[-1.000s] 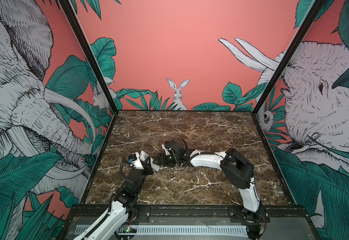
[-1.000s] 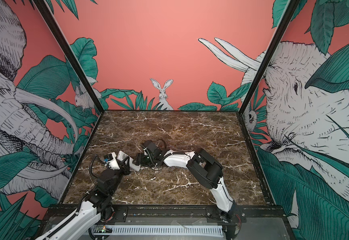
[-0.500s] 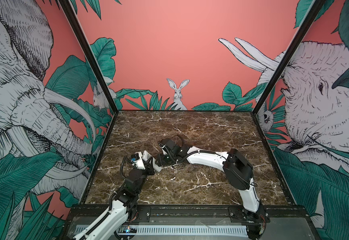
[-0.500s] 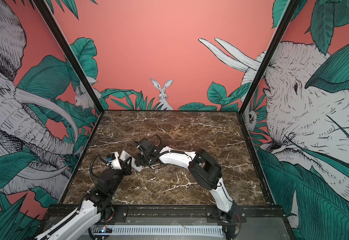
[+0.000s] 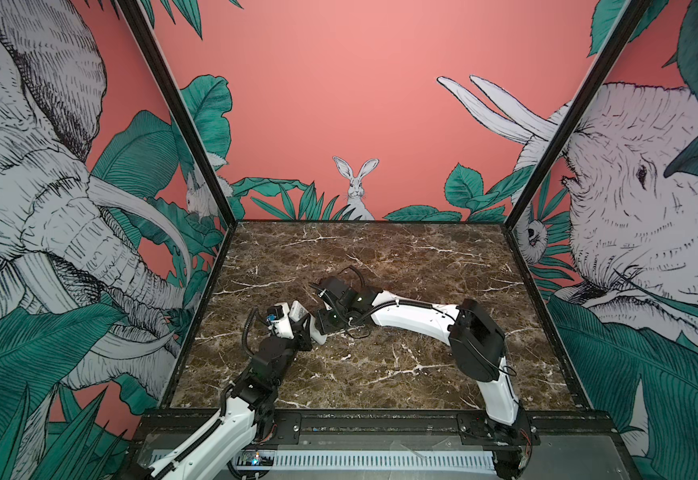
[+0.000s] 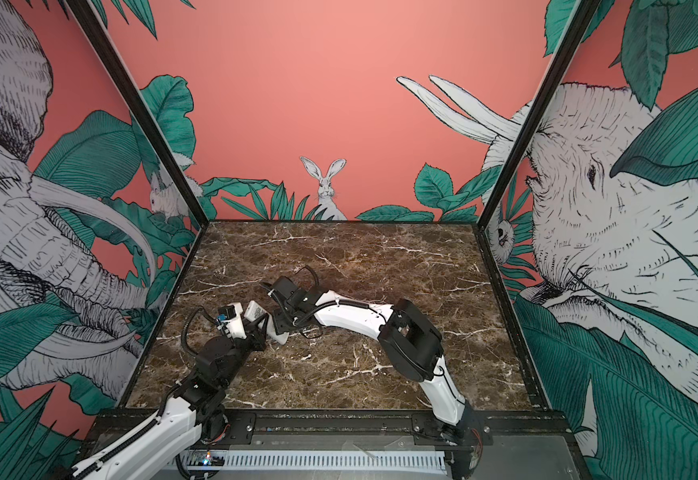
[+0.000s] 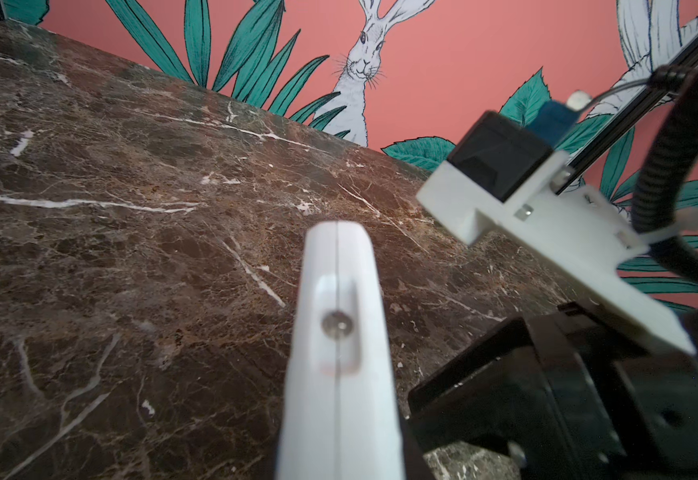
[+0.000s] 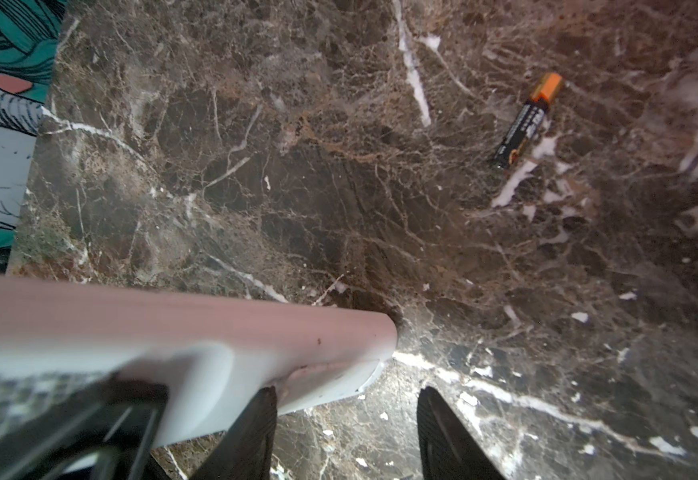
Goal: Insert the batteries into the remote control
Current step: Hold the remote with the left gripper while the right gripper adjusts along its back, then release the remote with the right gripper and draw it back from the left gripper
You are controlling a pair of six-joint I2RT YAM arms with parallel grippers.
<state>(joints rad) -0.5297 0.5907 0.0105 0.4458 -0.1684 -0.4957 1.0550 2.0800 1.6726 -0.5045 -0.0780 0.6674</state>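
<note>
Black-fingered left gripper (image 5: 305,328) clamps the remote control (image 5: 299,311), lifted and tilted. The right gripper (image 8: 346,395) hangs beside its end, jaws apart and empty. One battery (image 8: 527,121) lies apart on the marble table (image 8: 339,187). Fetching it seems next, needing a low, narrow pinch.

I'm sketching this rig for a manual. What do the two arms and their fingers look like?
The left arm and right arm have smooth white curved shells joined by blocky black joint housings. Ribbed black cables loop outside them. The right gripper has black, tapered fingers.
</note>
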